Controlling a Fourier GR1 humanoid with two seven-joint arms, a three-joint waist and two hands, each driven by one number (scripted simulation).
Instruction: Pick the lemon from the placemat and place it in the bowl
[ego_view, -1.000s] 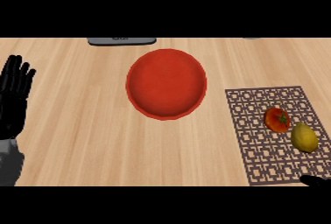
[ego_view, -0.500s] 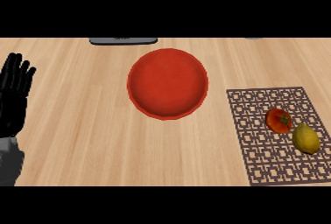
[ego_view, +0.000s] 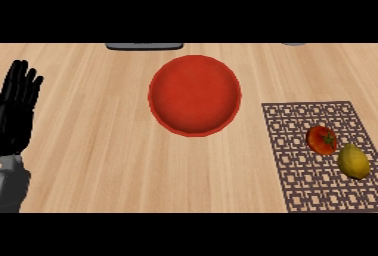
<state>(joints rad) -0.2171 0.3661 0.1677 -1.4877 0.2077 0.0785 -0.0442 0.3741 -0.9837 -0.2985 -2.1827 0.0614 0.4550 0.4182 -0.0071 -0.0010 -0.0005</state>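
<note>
A yellow lemon (ego_view: 354, 161) lies on the brown patterned placemat (ego_view: 295, 165) at the right, just below and right of a red tomato (ego_view: 322, 139). The red bowl (ego_view: 195, 95) sits in the middle of the wooden counter, left of the placemat, with nothing in it. My left hand (ego_view: 18, 107) rests open at the far left edge, fingers straight and pointing up, far from the lemon. My right hand shows nowhere in the view.
A dark flat object (ego_view: 144, 46) lies at the counter's far edge above the bowl. A small grey thing (ego_view: 294, 44) peeks in at the top right. Bare wood stretches between the bowl and my left hand.
A dark bit of my right hand at the lower right edge one second ago has gone out of view. The view has shifted slightly; the objects have not moved.
</note>
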